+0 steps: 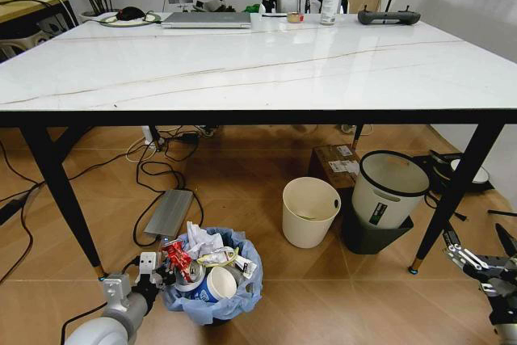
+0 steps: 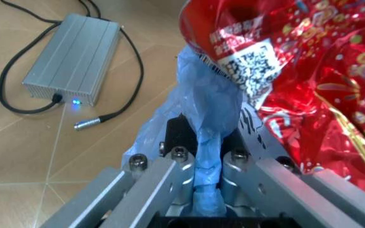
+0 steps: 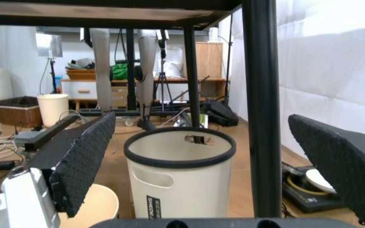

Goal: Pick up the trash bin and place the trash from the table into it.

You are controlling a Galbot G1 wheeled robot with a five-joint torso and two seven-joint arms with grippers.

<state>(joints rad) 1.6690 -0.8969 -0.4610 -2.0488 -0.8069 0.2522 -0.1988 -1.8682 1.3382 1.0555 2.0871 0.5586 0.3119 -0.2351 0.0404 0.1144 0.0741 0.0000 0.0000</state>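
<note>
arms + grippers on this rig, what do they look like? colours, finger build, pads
Left arm: white rounded link, silver wrist. The left gripper has bare grey metal finger bars with round bolt heads and black inner parts. The right gripper is a black and silver linkage; its fingers are broad black slabs faced with fine dimpled rubber.

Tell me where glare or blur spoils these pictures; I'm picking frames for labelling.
Head view: soft window glare whitens the table top, and shadow lies beneath it around the trash bin. Left wrist view: the left tool, shut on the blue bag, and the red wrapper are near and blurred. Right wrist view: the open right tool's pads are blurred; the white bucket is sharper.
</note>
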